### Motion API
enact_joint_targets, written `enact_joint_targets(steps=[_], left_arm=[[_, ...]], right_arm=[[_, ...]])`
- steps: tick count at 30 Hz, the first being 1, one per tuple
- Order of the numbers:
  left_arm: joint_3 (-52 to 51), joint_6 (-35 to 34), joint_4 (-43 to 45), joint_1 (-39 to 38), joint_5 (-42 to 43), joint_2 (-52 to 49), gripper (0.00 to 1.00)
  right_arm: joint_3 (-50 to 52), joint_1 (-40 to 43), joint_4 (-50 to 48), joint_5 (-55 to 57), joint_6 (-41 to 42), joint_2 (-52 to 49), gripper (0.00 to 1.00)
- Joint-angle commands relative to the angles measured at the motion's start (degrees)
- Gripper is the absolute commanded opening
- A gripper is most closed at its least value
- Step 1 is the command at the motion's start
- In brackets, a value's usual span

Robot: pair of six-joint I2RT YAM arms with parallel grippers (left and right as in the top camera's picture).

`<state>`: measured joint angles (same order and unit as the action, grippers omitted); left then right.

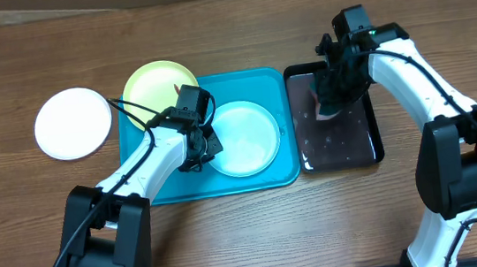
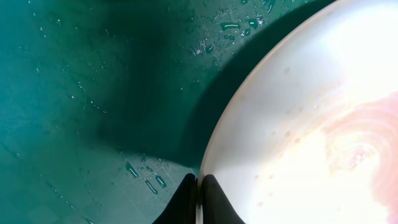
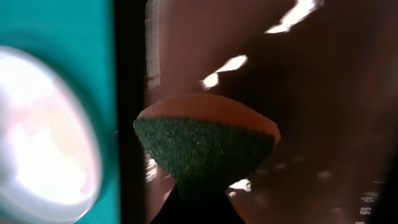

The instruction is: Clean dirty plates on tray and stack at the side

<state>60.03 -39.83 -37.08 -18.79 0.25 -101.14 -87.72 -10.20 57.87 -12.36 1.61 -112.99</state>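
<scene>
1. The left claw (image 2: 199, 198) pinched the rim of the light blue plate (image 1: 243, 137), which lay in the turquoise tray (image 1: 233, 82).
2. The right claw (image 3: 200, 205) squeezed a sponge (image 3: 205, 146) over the black tray (image 1: 359, 143).

From the right wrist the light blue plate (image 3: 43, 137) is a blurred, cropped glare; overhead the left gripper (image 1: 198, 151) covers its rim.

The light blue plate (image 1: 243, 138) is lying in the turquoise tray (image 1: 256, 89), the yellow plate (image 1: 159, 86) overlapping its corner, the white plate (image 1: 73, 124) sitting on the counter (image 1: 319, 223).
</scene>
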Motion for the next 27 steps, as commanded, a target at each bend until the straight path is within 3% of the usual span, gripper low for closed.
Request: enact_joint_targets(steps=[1,5,8,10,12,16,19,25,26,27], left_arm=[[-0.5,1.3,0.3,-0.4,0.9,1.1,0.08],[-0.5,1.3,0.3,-0.4,0.8,1.1,0.09],[-0.5,1.3,0.4,-0.4,0.6,1.1,0.09],[-0.5,1.3,0.3,-0.4,0.6,1.1,0.12],[-0.5,1.3,0.3,-0.4,0.7,1.1,0.22],[-0.7,1.3,0.3,-0.4,0.6,1.1,0.22],[-1.1,1.2,0.5,-0.4,0.7,1.1,0.21],[-3.7,1.0,2.7,-0.4,0.7,1.1,0.20],[-4.2,1.0,3.3,-0.4,0.8,1.1,0.19],[-4.4,1.0,3.5,-0.4,0.8,1.1,0.19]], right_arm=[[2.7,-0.3,-3.0,9.4,4.5,0.9,0.04],[5.1,-0.3,-6.3,9.3,4.5,0.8,0.08],[5.9,-0.3,-6.9,9.3,4.4,0.8,0.41],[5.8,-0.3,-6.9,9.3,4.4,0.9,0.54],[4.4,-0.1,-5.9,9.3,4.5,0.9,0.57],[-1.8,1.3,-0.6,9.4,5.4,1.1,0.57],[-5.7,3.3,1.9,9.3,8.0,1.1,0.64],[-6.3,10.0,2.5,9.3,9.6,0.9,0.70],[-6.3,11.1,2.5,9.4,9.6,0.9,0.78],[-6.3,12.0,2.6,9.3,9.6,0.9,0.98]])
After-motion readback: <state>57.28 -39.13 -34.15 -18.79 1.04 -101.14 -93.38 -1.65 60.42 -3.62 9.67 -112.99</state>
